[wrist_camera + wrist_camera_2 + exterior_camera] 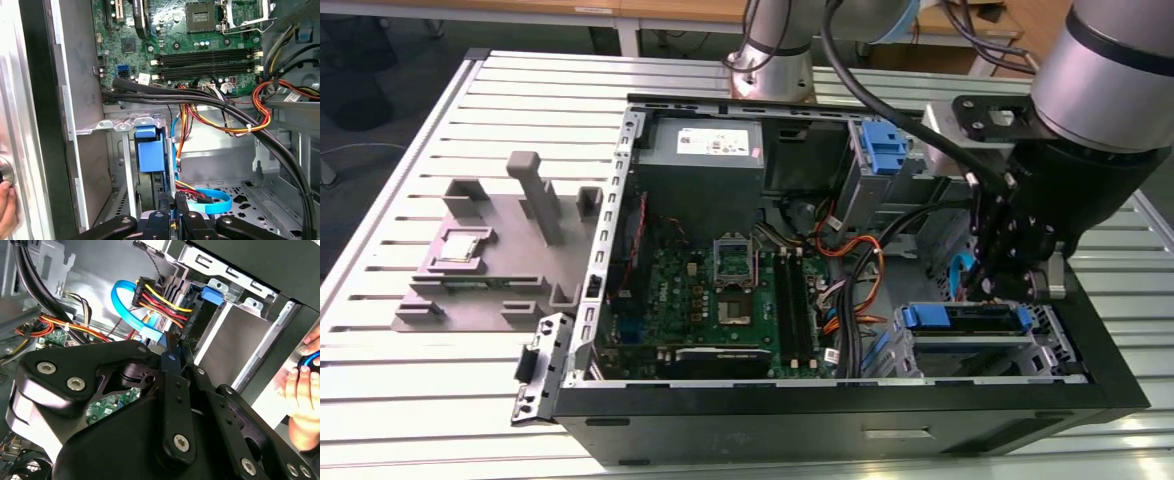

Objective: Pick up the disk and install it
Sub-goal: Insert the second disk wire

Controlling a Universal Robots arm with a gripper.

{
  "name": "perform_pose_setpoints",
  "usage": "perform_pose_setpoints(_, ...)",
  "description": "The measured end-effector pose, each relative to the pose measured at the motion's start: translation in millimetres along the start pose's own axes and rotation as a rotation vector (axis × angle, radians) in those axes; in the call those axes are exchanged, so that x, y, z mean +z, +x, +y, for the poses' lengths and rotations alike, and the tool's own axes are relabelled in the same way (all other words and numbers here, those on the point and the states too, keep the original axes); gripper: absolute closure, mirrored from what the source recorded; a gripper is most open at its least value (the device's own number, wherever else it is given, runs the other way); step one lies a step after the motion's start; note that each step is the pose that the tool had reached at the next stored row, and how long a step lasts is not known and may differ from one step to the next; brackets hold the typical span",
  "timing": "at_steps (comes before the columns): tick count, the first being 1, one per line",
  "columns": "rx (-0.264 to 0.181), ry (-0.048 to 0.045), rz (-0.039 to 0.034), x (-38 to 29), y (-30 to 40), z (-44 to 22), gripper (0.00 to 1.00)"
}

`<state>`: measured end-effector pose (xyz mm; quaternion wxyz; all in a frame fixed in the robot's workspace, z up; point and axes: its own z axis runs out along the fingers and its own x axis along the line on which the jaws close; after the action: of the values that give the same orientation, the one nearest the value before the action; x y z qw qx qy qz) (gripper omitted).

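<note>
Hanging low inside the open computer case (854, 420), the gripper (1007, 285) sits just above the drive cage (1047, 345), where the disk (967, 318) already rests; its jaws are closed or nearly so, but I cannot tell whether they grip anything. I'd press straight down, keeping clear of the cables (220, 107).

The open computer case (854, 420) fills the exterior view's centre and right; the grey fixture block (487, 270) lies on the table (400, 400) at middle left.
</note>
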<state>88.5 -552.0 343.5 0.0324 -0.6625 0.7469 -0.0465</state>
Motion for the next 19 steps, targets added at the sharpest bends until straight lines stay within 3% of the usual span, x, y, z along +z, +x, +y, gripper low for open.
perform_pose_setpoints(9, 0.002, 0.0006, -0.0124, 0.5, 9.6, -0.2, 0.84)
perform_pose_setpoints(14, 0.004, 0.0028, -0.0367, 1.0, 16.1, -0.8, 0.84)
perform_pose_setpoints(16, 0.005, 0.0027, -0.0418, 1.1, 16.8, -0.8, 0.84)
perform_pose_setpoints(19, 0.005, 0.0025, -0.0437, 1.5, 17.8, -0.9, 0.84)
